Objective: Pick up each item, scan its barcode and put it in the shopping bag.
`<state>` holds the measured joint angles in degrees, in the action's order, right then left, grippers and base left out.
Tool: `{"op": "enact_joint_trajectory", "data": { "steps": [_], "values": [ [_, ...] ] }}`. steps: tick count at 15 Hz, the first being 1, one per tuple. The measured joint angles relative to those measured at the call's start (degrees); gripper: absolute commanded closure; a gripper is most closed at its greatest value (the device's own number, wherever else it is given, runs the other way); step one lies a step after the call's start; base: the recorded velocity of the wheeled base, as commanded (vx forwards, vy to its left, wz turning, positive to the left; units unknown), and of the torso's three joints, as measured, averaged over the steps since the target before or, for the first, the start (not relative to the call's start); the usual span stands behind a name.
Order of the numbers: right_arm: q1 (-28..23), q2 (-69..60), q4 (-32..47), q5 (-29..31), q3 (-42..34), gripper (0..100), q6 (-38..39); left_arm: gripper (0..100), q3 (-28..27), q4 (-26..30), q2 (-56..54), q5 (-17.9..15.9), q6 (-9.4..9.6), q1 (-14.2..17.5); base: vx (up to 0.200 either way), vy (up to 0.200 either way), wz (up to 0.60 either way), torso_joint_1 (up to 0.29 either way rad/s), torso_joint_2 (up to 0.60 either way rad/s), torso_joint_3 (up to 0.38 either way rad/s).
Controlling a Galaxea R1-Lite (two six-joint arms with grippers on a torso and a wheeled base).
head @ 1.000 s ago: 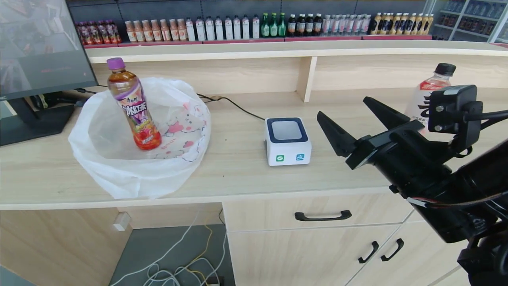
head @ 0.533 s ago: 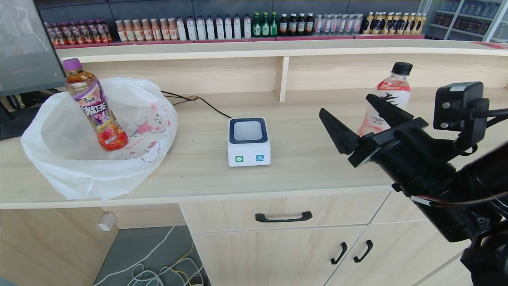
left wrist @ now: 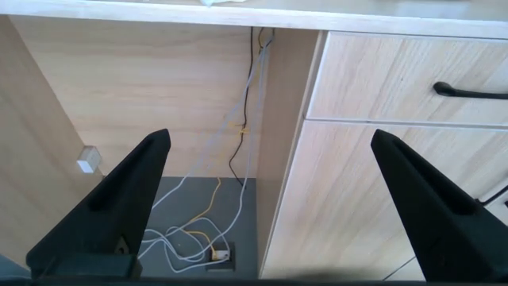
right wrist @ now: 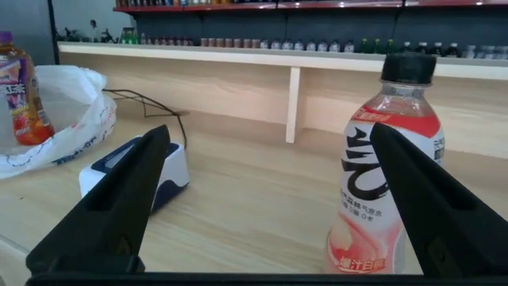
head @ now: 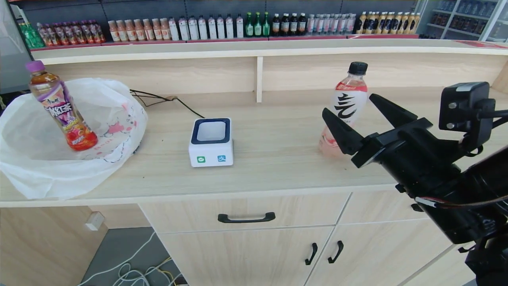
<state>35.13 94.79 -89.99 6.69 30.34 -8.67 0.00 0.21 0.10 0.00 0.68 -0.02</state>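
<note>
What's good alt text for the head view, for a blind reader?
The right arm's open gripper points at a pink drink bottle on a counter. A scanner sits mid-counter; a tea bottle stands in a white bag.

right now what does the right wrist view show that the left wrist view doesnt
Right wrist view, not the left: the countertop with the black-capped pink bottle standing ahead of the right gripper, the scanner, and the shopping bag with the tea bottle in it.
Left wrist view, not the right: the cabinet front below the counter, a drawer handle and cables on the floor, beyond the left gripper.
Both: pale wood furniture, and that arm's own gripper, open.
</note>
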Motion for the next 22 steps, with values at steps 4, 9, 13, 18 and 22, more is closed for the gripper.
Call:
{"op": "enact_joint_trajectory", "data": {
  "steps": [4,9,13,18,22],
  "values": [
    [-3.0,-0.1,0.1,0.0,-2.0,0,-0.5,0,0.0,-0.1,0.0,0.0,-0.06,0.0,0.000,0.000,0.00,0.000,0.00,0.000],
    [-8.5,-0.1,0.1,1.5,-4.5,0,-0.7,0,0.0,0.0,0.0,0.0,0.00,0.0,0.000,0.000,0.00,0.000,0.00,0.000],
    [-9.3,1.3,0.1,7.9,-4.4,0,0.3,0,0.0,0.0,0.0,0.0,0.02,0.0,0.000,0.000,0.00,0.000,0.00,0.000],
    [-9.7,5.9,0.0,7.9,-0.7,0,0.4,0,0.0,-0.1,0.0,0.0,0.02,0.0,0.000,0.000,0.00,0.000,0.00,0.000],
    [-9.7,10.2,0.1,8.0,2.3,0,0.5,0,0.0,-0.1,0.0,0.0,0.02,0.0,0.000,0.000,0.00,0.000,0.00,0.000]
  ]
}}
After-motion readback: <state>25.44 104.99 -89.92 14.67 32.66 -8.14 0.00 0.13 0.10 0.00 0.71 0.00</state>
